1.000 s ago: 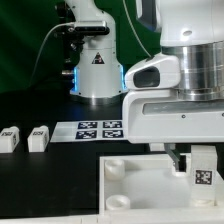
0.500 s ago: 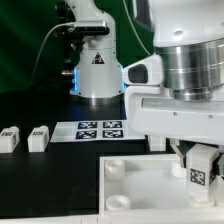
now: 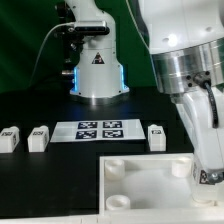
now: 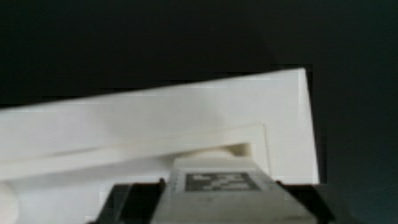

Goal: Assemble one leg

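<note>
My gripper [image 3: 207, 170] hangs tilted at the exterior view's right, over the right side of the large white square plate [image 3: 140, 188]. In the wrist view the gripper [image 4: 222, 205] is shut on a leg [image 4: 224, 190], a white post with its black-and-white tag facing the camera, dark fingers [image 4: 128, 205] on both sides. The held leg sits over the plate [image 4: 125, 120] near a corner socket [image 4: 222, 152]. In the exterior view only a bit of the leg's tag [image 3: 208, 176] shows. Three more legs stand on the black table, two on the left [image 3: 10, 138] [image 3: 39, 138] and one on the right [image 3: 157, 136].
The marker board [image 3: 100, 129] lies flat behind the plate. The robot base [image 3: 96, 70] stands at the back. The plate has round sockets [image 3: 117, 168] at its corners.
The arm has tilted and swung toward the exterior view's right, turning the leg in place. This uncovers the leg standing on the table at the right of the marker board.
</note>
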Robot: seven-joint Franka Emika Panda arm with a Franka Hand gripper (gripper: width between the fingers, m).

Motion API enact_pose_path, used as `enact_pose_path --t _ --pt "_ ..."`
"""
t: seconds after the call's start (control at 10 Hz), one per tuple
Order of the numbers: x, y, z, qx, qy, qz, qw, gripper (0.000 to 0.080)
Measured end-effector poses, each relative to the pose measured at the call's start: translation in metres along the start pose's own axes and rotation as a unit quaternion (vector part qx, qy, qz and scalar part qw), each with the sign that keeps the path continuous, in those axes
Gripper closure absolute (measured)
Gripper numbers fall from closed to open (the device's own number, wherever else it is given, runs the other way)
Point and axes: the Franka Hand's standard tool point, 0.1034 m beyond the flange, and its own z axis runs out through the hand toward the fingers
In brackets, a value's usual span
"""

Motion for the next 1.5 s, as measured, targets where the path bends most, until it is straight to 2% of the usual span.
enact_pose_path --t 0.1,0.2,0.3,0.4,0.5,0.6,0.7,0.9,1.0,1.1,1.2,1.3,1.4,1.5 --pt "0.002 0.000 0.000 0.000 0.001 -0.012 1.000 0.0417" --pt "0.002 0.000 0.000 0.000 0.001 -0.034 0.999 0.0282" --pt "0.002 0.000 0.001 -0.002 0.001 -0.048 0.999 0.0282" --pt "0.003 0.002 0.001 -0.009 0.000 -0.105 0.994 0.0180" --pt "0.006 0.002 0.000 -0.015 0.003 -0.217 0.976 0.0180" --pt "0.008 0.002 -0.001 -0.026 0.004 -0.301 0.953 0.0154" --pt "0.005 0.003 -0.001 -0.030 0.014 -0.378 0.925 0.0154" --pt "0.006 0.003 0.000 -0.032 0.013 -0.455 0.890 0.0150" --pt "0.007 0.003 0.000 -0.037 0.012 -0.506 0.862 0.0150" --pt "0.009 0.002 -0.004 -0.068 0.019 -0.574 0.816 0.0150" --pt "0.011 -0.005 -0.009 -0.076 0.029 -0.662 0.745 0.0150" --pt "0.013 -0.006 -0.010 -0.078 0.026 -0.707 0.703 0.0150" --pt "0.013 -0.006 -0.009 -0.077 0.025 -0.711 0.698 0.0150" --pt "0.013 -0.006 -0.009 -0.077 0.026 -0.701 0.709 0.0150"
